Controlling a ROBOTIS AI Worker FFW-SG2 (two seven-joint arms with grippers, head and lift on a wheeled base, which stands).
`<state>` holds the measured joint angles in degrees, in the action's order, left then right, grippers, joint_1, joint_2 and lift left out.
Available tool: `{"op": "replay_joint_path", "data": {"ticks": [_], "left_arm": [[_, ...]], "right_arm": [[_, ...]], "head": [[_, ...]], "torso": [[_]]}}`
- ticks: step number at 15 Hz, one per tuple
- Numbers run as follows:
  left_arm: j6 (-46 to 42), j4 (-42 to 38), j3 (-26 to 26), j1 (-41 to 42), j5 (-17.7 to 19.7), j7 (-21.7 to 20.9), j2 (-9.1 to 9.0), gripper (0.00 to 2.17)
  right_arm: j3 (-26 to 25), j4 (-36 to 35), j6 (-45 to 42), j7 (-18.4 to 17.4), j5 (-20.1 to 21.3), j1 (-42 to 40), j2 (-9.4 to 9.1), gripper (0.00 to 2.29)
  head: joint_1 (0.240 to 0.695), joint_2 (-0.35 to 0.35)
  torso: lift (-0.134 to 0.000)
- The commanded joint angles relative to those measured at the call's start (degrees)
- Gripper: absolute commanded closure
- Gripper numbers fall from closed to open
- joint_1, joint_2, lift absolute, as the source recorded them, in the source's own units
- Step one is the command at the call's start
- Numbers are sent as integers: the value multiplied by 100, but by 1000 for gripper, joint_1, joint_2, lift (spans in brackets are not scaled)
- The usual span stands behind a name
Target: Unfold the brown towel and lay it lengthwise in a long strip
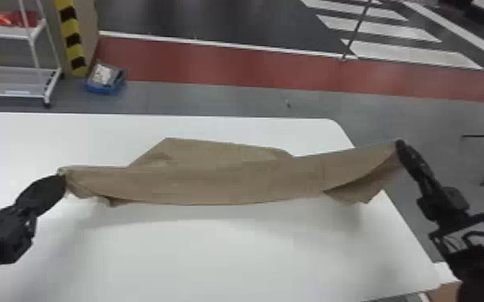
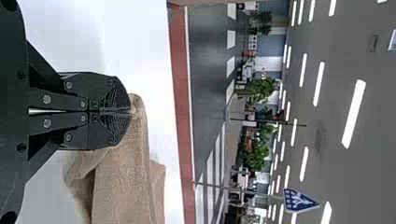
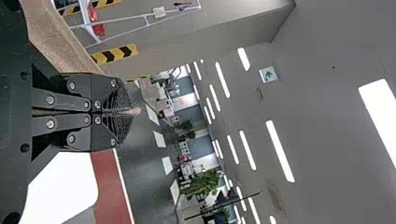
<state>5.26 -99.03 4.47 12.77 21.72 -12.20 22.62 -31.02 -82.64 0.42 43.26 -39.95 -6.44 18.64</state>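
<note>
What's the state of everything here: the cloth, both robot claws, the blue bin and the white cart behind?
Brown towel: stretched wide, not lying flat, a corner drooping near the right gripper.
Left gripper: shut on one end of the towel.
Right gripper: shut on the other end.
Blue bin: on the floor, pale contents inside.
White cart: upright, red item on a shelf.

The left arm [image 1: 2,231] and right arm [image 1: 444,203] are outstretched, jaws closed.
</note>
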Motion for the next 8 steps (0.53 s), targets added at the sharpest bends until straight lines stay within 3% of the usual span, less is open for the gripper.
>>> {"op": "replay_joint_path", "data": {"ticks": [1, 2, 4, 6, 8], "left_arm": [[15, 24, 239, 129, -124, -46, -21, 1156], [15, 24, 335, 147, -159, -54, -21, 1075], [-126, -20, 467, 191, -317, -19, -21, 387], [-178, -72, 485, 208, -317, 60, -39, 161], [-161, -134, 502, 235, -317, 244, -48, 130]], "right_arm": [[26, 91, -11, -1, 180, -50, -27, 1673], [26, 91, -28, -1, 189, -50, -54, 1673], [35, 91, -28, -1, 189, -50, -80, 1673], [61, 82, -46, -1, 189, -50, -89, 1673], [52, 82, -64, -10, 250, -50, -124, 1673]], "head": [[695, -275], [695, -287], [695, -314], [695, -326], [695, -329]], "torso": [[-123], [-123], [-123], [-123], [-123]]}}
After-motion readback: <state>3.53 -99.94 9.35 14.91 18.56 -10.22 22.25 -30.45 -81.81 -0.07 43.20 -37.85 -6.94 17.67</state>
